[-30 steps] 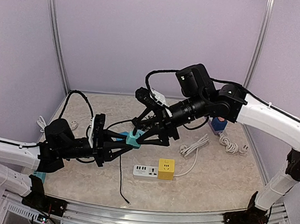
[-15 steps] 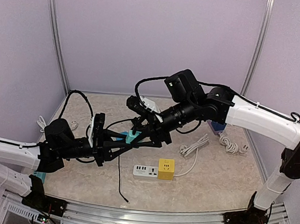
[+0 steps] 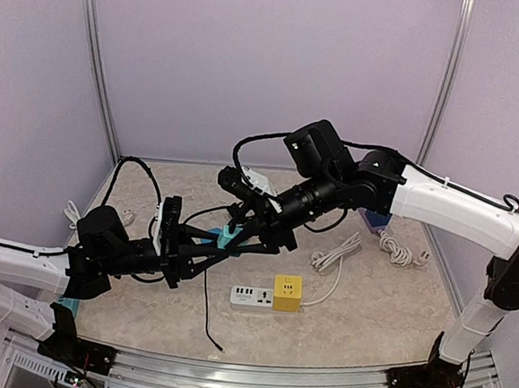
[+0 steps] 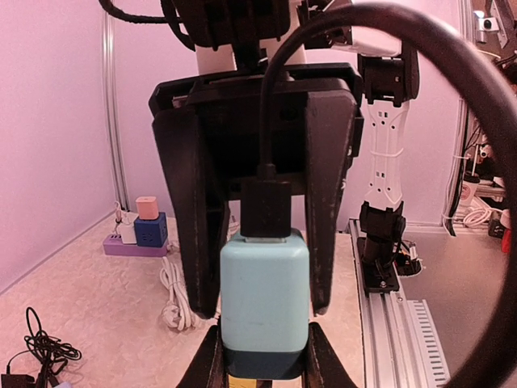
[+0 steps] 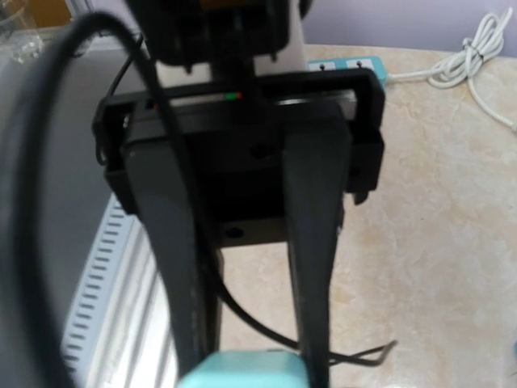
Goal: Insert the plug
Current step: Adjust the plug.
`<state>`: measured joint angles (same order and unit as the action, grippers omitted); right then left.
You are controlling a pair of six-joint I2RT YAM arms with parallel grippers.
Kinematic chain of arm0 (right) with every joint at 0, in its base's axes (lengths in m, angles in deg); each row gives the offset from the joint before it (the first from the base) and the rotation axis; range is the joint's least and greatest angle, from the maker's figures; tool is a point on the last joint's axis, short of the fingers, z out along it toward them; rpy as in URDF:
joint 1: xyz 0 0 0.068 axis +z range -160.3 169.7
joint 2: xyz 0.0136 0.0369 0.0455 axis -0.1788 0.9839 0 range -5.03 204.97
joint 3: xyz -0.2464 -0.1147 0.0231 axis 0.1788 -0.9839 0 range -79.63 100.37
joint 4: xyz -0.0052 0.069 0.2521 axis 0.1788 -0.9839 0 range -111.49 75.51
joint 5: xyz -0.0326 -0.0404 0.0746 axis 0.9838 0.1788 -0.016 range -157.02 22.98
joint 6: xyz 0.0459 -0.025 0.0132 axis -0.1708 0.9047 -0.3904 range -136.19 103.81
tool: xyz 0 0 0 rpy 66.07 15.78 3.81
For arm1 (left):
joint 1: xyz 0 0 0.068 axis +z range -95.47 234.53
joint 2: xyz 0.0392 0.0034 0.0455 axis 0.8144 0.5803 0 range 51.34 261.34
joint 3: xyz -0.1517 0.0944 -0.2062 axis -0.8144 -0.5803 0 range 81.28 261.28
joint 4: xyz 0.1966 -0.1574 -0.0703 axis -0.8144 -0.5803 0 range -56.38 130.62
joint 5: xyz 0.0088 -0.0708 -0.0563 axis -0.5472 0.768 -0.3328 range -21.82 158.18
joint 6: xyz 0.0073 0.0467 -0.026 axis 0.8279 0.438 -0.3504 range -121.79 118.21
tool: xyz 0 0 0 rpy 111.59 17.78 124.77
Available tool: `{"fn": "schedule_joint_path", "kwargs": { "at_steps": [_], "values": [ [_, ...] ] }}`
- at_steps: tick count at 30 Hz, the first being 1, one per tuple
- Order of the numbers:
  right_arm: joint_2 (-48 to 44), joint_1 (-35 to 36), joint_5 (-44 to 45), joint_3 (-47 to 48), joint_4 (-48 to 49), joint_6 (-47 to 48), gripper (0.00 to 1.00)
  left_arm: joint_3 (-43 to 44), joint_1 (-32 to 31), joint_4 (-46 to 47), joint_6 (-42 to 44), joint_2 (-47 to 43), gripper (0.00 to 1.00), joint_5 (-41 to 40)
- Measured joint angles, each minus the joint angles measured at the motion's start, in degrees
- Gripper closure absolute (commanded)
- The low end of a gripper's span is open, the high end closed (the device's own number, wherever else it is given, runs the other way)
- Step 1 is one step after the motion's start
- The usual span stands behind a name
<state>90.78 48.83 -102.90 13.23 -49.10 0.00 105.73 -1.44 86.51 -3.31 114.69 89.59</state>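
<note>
My left gripper (image 4: 263,364) was clamped on the base of the pale blue charger (image 4: 265,303), held up above the table. Its long axis ran straight toward my right gripper (image 5: 246,356), whose fingers closely flanked the end bearing the black plug (image 4: 265,208). Whether they pressed it I could not tell.

the pale blue adapter (image 5: 242,370) is cut off by the right wrist view's lower edge, only its top showing. the black cable (image 5: 20,242) in front is blurred. whether the right gripper (image 3: 234,242) touches the adapter cannot be told.
</note>
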Motion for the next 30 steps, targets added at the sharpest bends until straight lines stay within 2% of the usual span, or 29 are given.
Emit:
{"fn": "schedule_joint_path", "kwargs": {
  "at_steps": [4, 8, 11, 16, 18, 20, 22, 23, 24, 25, 27, 30],
  "values": [
    [0.00, 0.00, -0.07, 0.31, -0.46, 0.02, 0.53, 0.00, 0.00, 0.00, 0.00, 0.00, 1.00, 0.26],
    [-0.11, 0.00, 0.09, 0.85, -0.98, 0.20, 0.56, -0.02, 0.00, 0.00, 0.00, 0.02, 1.00, 0.28],
    [-0.17, 0.00, 0.13, 1.05, -1.42, 0.37, 0.65, -0.04, 0.00, 0.00, 0.00, 0.02, 1.00, 0.28],
    [-0.17, 0.00, 0.20, 1.20, -2.43, 0.63, 0.90, -0.15, 0.02, -0.07, -0.55, 0.02, 1.00, 0.07],
    [-0.17, 0.00, 0.31, 1.27, -2.49, 1.07, 0.93, -0.20, 0.00, 0.02, -0.92, 0.02, 1.00, 0.00],
    [-0.17, 0.00, 0.37, 1.27, -2.51, 1.14, 1.00, -0.20, 0.00, 0.04, -0.96, 0.07, 1.00, 0.00],
    [-0.17, 0.00, 0.57, 1.29, -2.69, 1.16, 1.00, -0.20, 0.00, 0.22, -0.98, 0.33, 0.98, 0.00],
    [-0.17, 0.00, 0.81, 1.36, -2.95, 1.18, 1.00, -0.20, 0.00, 0.37, -0.98, 0.61, 0.73, 0.02],
    [-0.17, 0.00, 1.18, 1.40, -3.28, 1.25, 1.00, -0.20, 0.02, 0.48, -0.98, 0.92, 0.40, 0.00],
    [-0.17, 0.00, 1.81, 1.51, -3.82, 1.38, 1.00, -0.20, 0.07, 0.59, -0.94, 1.33, 0.23, -0.02],
    [-0.11, 0.17, 4.07, 1.95, -5.20, 1.60, 1.00, -0.15, 0.35, -0.13, -0.55, 1.99, 0.17, -0.35],
    [-0.11, 0.28, 8.85, 2.03, -7.17, 2.60, 1.00, -0.15, 1.55, -4.31, 0.79, 2.03, 0.15, -1.42]
  ]
}}
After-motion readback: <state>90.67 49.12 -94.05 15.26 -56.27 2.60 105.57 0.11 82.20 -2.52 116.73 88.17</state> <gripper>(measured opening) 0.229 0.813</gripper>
